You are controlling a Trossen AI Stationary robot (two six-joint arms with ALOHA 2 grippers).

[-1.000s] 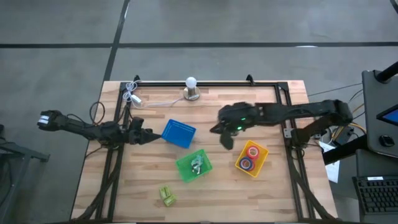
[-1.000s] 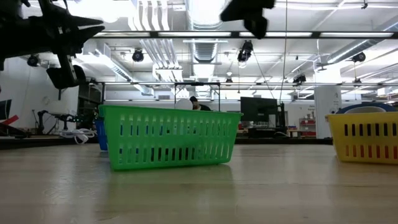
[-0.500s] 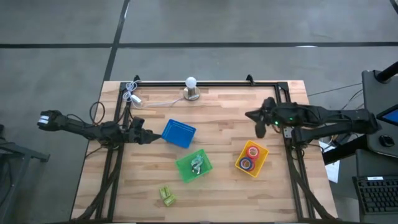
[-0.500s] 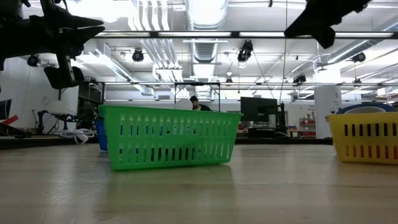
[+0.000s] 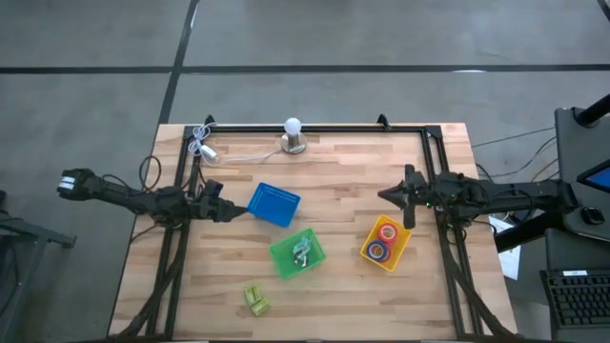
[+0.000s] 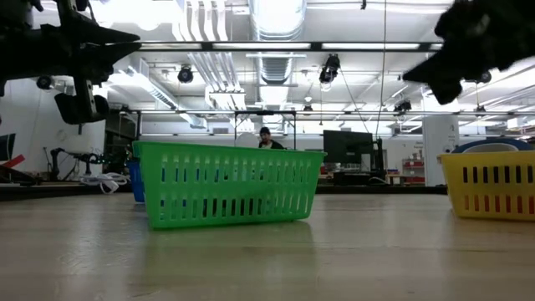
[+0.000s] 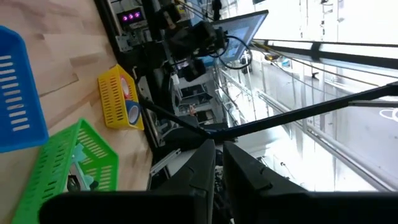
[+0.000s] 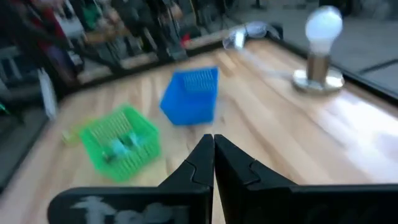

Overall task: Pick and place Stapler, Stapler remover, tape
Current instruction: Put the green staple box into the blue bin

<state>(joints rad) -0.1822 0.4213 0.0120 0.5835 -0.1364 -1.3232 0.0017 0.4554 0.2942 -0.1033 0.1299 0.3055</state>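
The tape rolls (image 5: 383,241), red and blue, lie in the yellow bin (image 5: 400,250) at the right. A pale stapler remover (image 5: 302,252) lies in the green bin (image 5: 282,264) at the middle. A yellow-green stapler (image 5: 254,300) lies on the table near the front edge. My right gripper (image 5: 386,196) is shut and empty, raised above the table just beyond the yellow bin. My left gripper (image 5: 232,213) is slightly open and empty, raised just left of the blue bin (image 5: 274,204).
A light bulb on a round base (image 5: 294,135) stands at the far edge, with a white cable (image 5: 203,145) at the far left. Black frame rails (image 5: 441,181) run along the table's sides. A person (image 6: 266,136) shows far behind the table.
My right gripper has drawn back from over the table's middle toward the right edge, staying above the table with its fingers shut. The bins, the stapler and my left arm have kept still.
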